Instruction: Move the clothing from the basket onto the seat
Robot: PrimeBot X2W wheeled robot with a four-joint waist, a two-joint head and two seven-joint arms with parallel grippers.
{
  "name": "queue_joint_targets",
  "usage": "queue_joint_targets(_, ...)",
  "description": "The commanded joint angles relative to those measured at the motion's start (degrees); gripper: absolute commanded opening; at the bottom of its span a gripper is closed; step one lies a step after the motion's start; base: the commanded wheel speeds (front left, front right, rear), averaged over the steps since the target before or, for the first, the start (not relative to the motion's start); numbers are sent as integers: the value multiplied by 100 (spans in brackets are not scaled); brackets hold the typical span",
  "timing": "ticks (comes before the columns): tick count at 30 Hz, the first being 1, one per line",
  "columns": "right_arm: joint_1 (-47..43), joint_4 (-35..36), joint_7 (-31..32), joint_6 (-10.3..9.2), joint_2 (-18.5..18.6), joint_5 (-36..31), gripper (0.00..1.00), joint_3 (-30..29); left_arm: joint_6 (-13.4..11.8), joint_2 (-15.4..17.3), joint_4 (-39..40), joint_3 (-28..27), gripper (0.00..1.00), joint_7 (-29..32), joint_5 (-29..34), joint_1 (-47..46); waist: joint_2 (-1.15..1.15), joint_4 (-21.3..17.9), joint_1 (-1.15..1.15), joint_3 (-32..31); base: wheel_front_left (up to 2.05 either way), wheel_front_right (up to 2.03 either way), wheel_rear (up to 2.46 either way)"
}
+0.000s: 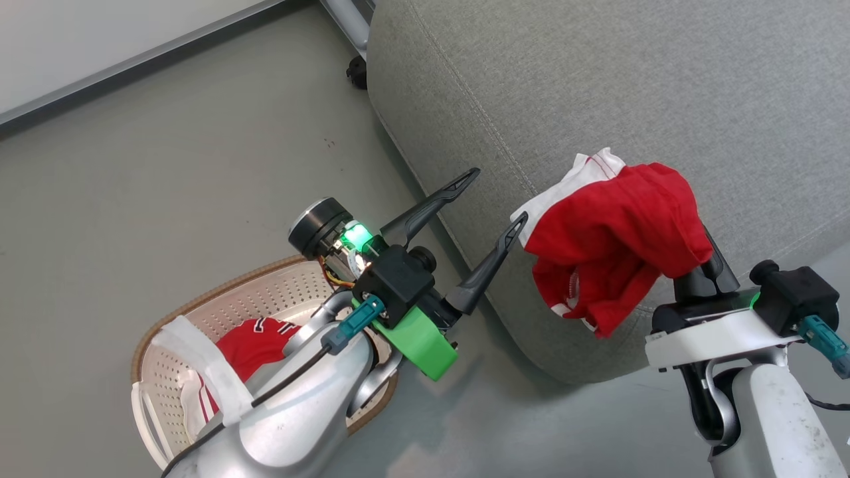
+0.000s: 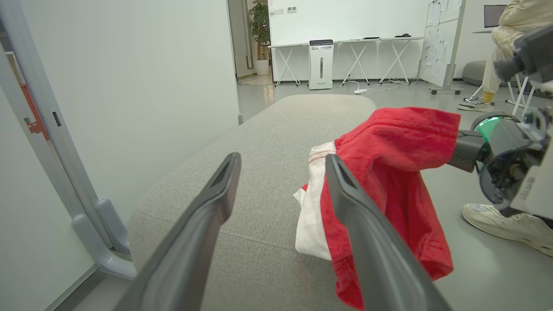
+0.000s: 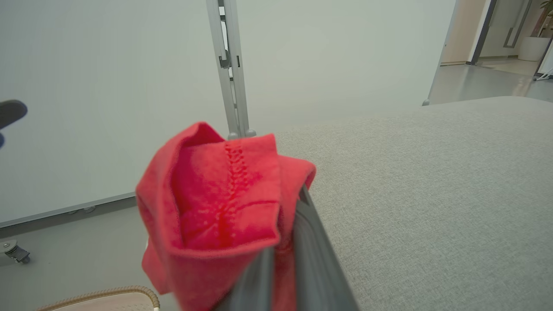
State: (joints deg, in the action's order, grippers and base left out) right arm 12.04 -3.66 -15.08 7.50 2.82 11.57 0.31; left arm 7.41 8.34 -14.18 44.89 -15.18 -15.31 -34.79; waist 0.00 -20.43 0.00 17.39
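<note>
My right hand (image 3: 287, 255) clamps a garment (image 1: 617, 232) at the seat's (image 1: 597, 79) edge, perhaps touching it; my left hand (image 1: 498, 196), jaws apart, hovers beside, near the basket (image 1: 265, 292).

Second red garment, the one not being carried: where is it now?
Head view, lower left: the second red garment lies inside the basket on the floor, left of the seat, partly hidden by the left arm.

Beyond the far end of the seat (image 2: 259, 172), a white floor unit (image 2: 321, 65) bears a small logo resembling "bc"; its finer print is illegible.
</note>
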Motion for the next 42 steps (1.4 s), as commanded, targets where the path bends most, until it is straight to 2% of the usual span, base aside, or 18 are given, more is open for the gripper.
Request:
queue_joint_targets(1,8,8,-14,-2,14,3,0,-38,10,38,4,7,100,5,13,-42,0,8,0,-1,0,0,0)
queue_joint_targets(9,633,8,-14,-2,14,-92,0,-391,10,24,31,-2,100,5,46,-112,0,120,0,129,0,0,0)
queue_joint_targets(18,2021,-229,-14,-2,39,-567,0,-970,10,83,60,43,100,5,108,-336,0,426,0,705,0,0,0)
queue_joint_targets(27,3668,-576,-13,-2,667,-736,0,-1508,11,174,141,103,100,5,197,-841,0,772,0,1720,0,0,0)
queue_joint_targets(32,4373,-883,-14,-3,969,-752,0,-1871,11,224,160,204,100,5,239,-1080,0,901,0,2086,0,0,0)
queue_joint_targets(38,4806,-1611,-13,-2,1281,-743,0,-2164,11,238,164,204,100,5,245,-1215,0,1002,0,2300,0,0,0)
queue_joint_targets(42,4889,-2361,-13,-3,1386,-751,0,-2217,11,260,169,214,100,5,244,-1243,0,1029,0,2378,0,0,0)
